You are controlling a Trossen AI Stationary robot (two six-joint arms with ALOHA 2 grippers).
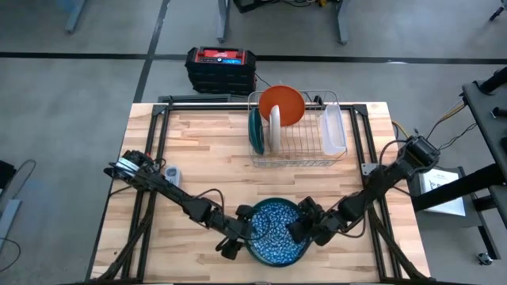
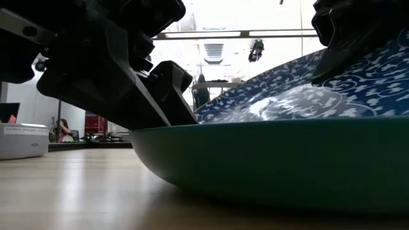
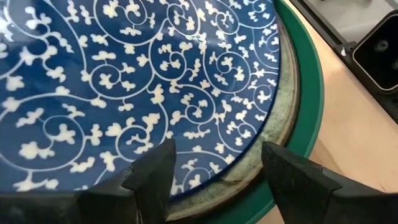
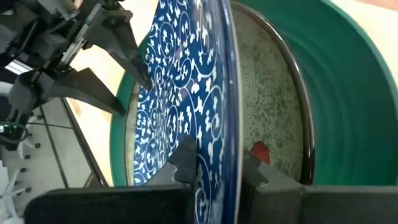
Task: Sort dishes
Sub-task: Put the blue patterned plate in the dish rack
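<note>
A stack of dishes sits at the near edge of the wooden worktop [image 1: 206, 150], midway between the two arms. The stack consists of a blue plate with a white floral pattern [image 3: 124, 87], tilted so that one edge is raised, a speckled olive dish [image 4: 267, 93] beneath it, and a large dark green bowl [image 2: 275, 160] that contains both. The right gripper [image 4: 214, 165] has its jaws closed on the rim of the blue plate, one finger on each face. The left gripper [image 3: 217, 174] is positioned at the opposite side of the stack with its jaws spread apart above the edge of the blue plate, gripping nothing. At the far side of the worktop stands a silver wire rack [image 1: 305, 138], which holds an orange dish [image 1: 283, 105], a white dish [image 1: 274, 127] and a dark green dish [image 1: 255, 131] on edge. A clear plastic tray [image 1: 333, 131] occupies the right end of the rack.
</note>
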